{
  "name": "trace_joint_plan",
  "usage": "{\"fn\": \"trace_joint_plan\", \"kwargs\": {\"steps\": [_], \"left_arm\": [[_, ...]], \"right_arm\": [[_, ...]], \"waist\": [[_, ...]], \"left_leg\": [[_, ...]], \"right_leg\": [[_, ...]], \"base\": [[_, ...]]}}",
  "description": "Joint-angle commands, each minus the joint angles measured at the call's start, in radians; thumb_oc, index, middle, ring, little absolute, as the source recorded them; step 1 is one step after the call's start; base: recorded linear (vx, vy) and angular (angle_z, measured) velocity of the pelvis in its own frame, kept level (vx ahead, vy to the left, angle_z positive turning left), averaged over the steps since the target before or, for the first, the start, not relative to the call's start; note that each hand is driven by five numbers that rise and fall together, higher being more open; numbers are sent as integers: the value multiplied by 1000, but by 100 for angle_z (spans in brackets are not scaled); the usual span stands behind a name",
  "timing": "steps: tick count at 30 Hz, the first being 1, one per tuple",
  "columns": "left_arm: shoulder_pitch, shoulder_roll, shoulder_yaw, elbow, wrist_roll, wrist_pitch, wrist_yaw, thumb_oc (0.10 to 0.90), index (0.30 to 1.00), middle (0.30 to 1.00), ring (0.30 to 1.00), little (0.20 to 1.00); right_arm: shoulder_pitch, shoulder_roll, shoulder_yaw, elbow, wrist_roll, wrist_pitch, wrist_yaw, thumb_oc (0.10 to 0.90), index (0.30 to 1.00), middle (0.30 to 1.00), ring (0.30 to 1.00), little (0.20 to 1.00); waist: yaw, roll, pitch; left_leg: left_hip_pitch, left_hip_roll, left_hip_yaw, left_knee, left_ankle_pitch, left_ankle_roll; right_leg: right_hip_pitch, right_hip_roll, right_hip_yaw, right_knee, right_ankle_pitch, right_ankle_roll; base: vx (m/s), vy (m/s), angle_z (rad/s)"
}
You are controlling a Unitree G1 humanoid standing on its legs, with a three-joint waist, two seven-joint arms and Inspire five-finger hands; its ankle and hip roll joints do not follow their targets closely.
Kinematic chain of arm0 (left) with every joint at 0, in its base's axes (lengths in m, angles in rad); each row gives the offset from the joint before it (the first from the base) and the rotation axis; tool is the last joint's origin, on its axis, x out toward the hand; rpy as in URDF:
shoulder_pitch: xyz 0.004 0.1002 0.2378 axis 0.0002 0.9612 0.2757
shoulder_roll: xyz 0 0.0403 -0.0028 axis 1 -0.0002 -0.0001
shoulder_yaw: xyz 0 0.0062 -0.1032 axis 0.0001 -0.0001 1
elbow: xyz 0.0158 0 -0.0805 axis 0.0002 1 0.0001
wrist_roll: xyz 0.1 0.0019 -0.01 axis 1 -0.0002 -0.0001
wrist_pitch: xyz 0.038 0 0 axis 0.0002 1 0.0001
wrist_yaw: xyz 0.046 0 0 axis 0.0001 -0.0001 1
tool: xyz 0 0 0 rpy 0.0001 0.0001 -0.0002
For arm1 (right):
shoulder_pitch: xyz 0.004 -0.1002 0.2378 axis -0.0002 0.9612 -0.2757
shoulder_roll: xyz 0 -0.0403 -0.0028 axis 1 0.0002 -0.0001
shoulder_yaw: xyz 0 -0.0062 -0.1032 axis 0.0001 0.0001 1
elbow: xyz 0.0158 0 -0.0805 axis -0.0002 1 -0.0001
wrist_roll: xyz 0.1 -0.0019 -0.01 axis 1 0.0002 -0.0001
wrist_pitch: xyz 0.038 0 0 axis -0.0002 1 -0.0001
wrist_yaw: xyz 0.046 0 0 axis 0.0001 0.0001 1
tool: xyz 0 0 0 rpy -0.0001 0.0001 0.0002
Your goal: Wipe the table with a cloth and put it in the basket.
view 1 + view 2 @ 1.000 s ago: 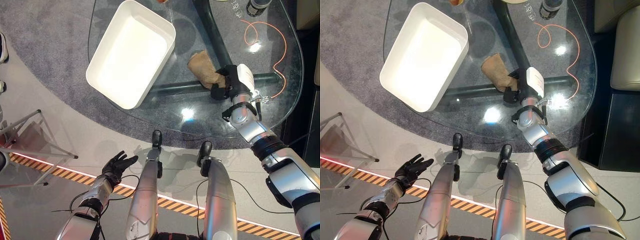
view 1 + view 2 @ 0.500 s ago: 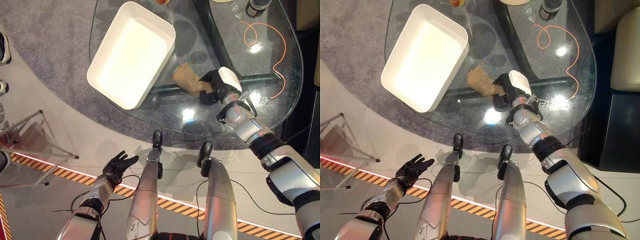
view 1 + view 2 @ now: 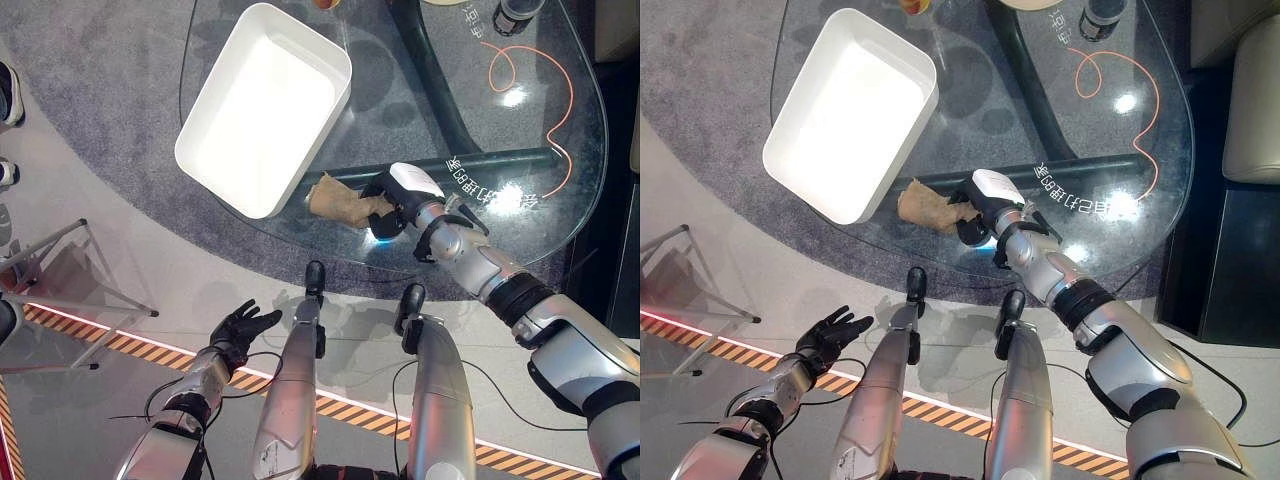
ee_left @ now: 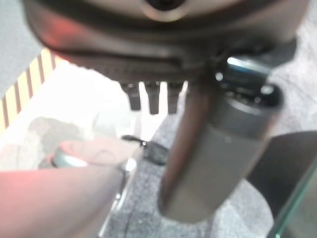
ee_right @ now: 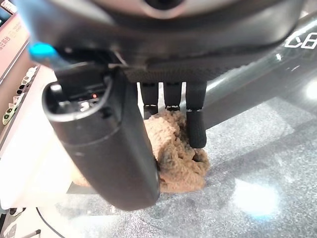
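Glass table (image 3: 560, 190) on grey carpet (image 3: 110, 100), striped floor tape at the bottom.
Lower left, I see my left hand (image 3: 238, 326) idle, fingers spread. At centre my right hand (image 3: 397, 196) clamps the crumpled tan cloth (image 3: 337, 197) beside the smooth white rectangular basket (image 3: 262, 105).

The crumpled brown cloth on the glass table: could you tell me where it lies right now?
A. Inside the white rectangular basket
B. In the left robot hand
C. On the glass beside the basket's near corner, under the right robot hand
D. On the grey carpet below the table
C: the crumpled brown cloth rests on the glass table just outside the white rectangular basket, with the right robot hand curled over it.
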Motion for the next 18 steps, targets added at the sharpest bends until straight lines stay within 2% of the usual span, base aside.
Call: {"fn": "trace_joint_plan", "kwargs": {"steps": [1,8,11,13,14,15,17,18], "left_arm": [[8,7,-6,20,16,-1,20,800,900,900,900,900],[2,7,-9,22,11,5,17,800,900,900,900,900],[-4,9,-13,28,5,9,20,800,900,900,900,900],[-9,10,-13,41,-1,6,13,800,900,900,900,900],[-4,7,-11,52,-1,-3,7,800,900,900,900,900],[-4,7,-11,52,-2,-3,7,800,900,900,900,900],[2,7,-11,58,-4,-13,6,800,900,900,900,900],[3,8,-10,58,-4,-13,7,800,900,900,900,900]], "right_arm": [[-9,27,36,-87,3,-83,3,100,300,300,300,200],[-7,26,13,-70,38,-54,-53,100,300,300,300,200],[-7,23,-16,-30,69,-37,-125,100,300,300,300,200],[-13,17,-42,22,102,-24,-209,100,300,300,300,200],[-10,11,-77,68,139,-28,-282,100,300,300,300,200],[-10,11,-77,69,139,-28,-282,100,300,300,300,200],[-8,-7,-150,131,194,-36,-374,100,300,300,300,200],[-7,-9,-162,135,198,-34,-383,100,300,300,300,200]], "waist": [[-10,23,-20],[-12,26,-20],[-12,26,-20],[-12,28,-20],[-11,29,-20],[-11,29,-20],[-11,28,-20],[-11,28,-20]], "left_leg": [[-15,-85,68,152,-86,77],[-14,-85,70,150,-85,79],[-13,-84,70,151,-84,80],[-14,-81,71,152,-83,82],[-12,-76,72,151,-83,83],[-12,-76,72,151,-84,83],[-15,-68,72,153,-85,85],[-15,-67,72,153,-86,85]], "right_leg": [[39,29,-19,-187,154,31],[37,28,-16,-186,158,32],[37,28,-16,-183,160,32],[36,27,-17,-180,160,32],[36,27,-18,-177,160,32],[36,27,-18,-177,160,32],[33,28,-18,-170,160,34],[32,28,-18,-169,160,34]], "base": [[0,0,0],[0,0,0],[0,0,0],[0,0,0],[0,0,0],[0,0,0],[0,0,0],[0,0,0]]}}
